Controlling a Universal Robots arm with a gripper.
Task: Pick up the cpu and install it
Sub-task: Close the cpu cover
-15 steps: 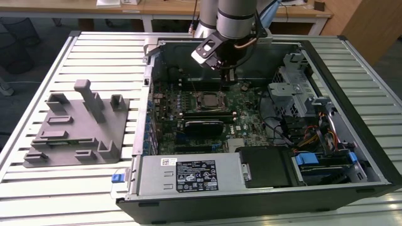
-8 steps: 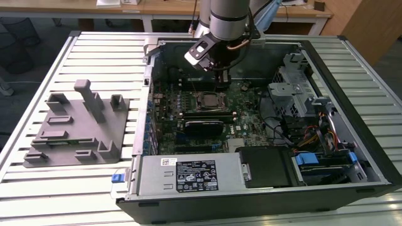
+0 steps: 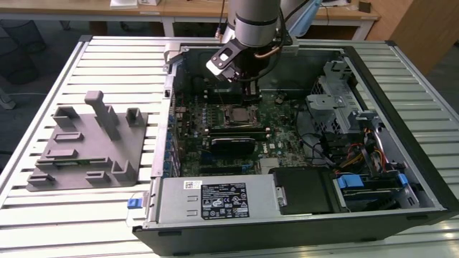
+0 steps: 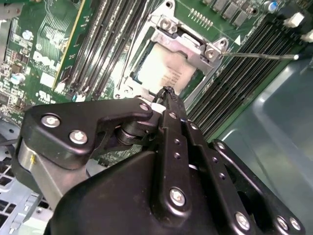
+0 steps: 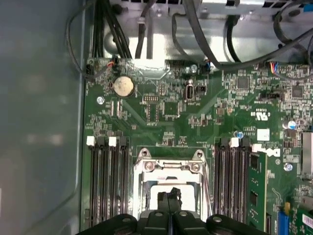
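The cpu (image 4: pixel 164 73) is a pale silvery square lying flat inside the metal-framed socket (image 4: pixel 188 40) on the green motherboard; the first wrist view shows the cpu (image 5: pixel 162 192) partly behind my fingertips. My gripper (image 4: pixel 167 92) hangs just above its edge, black fingers pressed together with nothing between them. In the exterior view the gripper (image 3: pixel 248 86) is inside the open computer case, over the board a little beyond the socket (image 3: pixel 239 114).
Memory slots (image 5: pixel 107 181) flank the socket on both sides. Cables (image 5: pixel 195 34) run along the case wall. The drive cage (image 3: pixel 337 102) and power supply (image 3: pixel 215 199) crowd the case. A grey plastic tray (image 3: pixel 86 148) with upright posts lies on the slatted table at the exterior view's left.
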